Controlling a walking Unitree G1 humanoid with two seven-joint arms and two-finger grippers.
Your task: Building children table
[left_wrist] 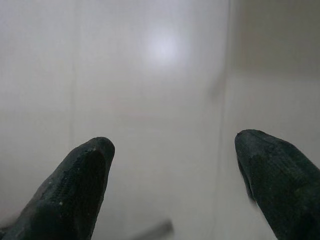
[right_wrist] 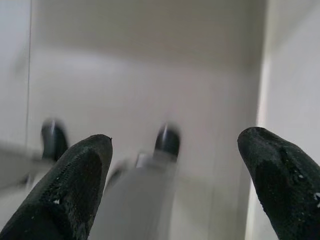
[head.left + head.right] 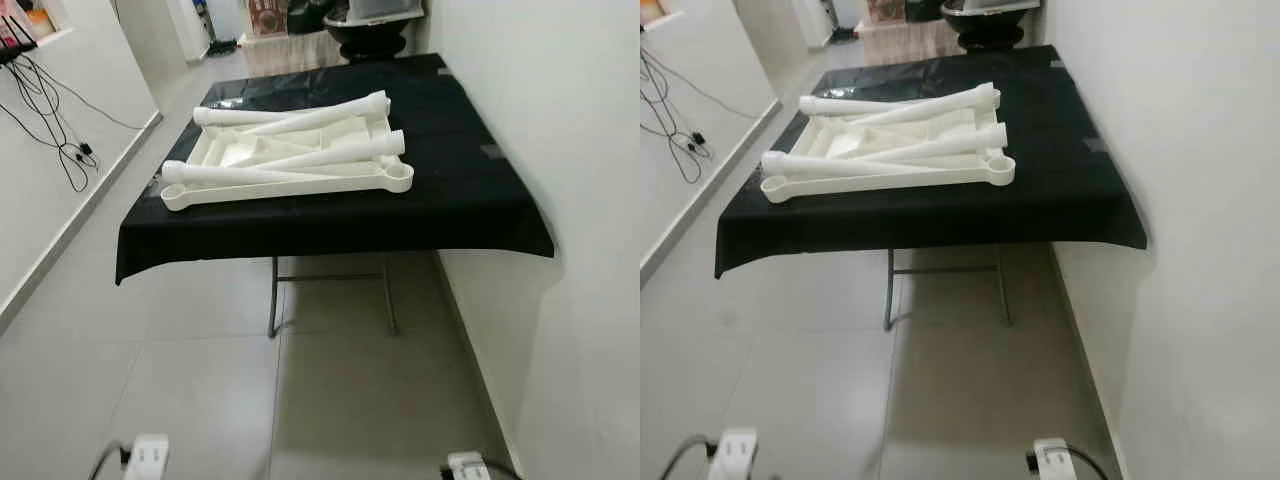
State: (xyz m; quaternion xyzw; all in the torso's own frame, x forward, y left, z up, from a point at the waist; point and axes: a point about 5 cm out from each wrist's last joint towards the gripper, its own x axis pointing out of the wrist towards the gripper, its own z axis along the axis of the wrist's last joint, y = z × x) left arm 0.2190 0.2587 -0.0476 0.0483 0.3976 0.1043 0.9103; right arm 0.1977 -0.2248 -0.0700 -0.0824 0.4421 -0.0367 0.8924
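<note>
Currently both arms hang low over the floor tiles (image 3: 200, 400): the left gripper (image 1: 172, 165) and right gripper (image 2: 175, 165) each hold fingers spread wide, empty. Ahead at 12 o'clock, on the black-draped surface (image 3: 470, 200), the white tabletop (image 3: 290, 185) lies upside down with four loose legs (image 3: 300, 120) across it. Assembly appears unstarted; every leg remains to be fitted.

Each pincer, left pincer (image 1: 172, 150) and right pincer (image 2: 175, 145), had two rounded, finely textured black fingers (image 1: 80, 190); white wrist housings (image 3: 148, 455) carried black cables.
</note>
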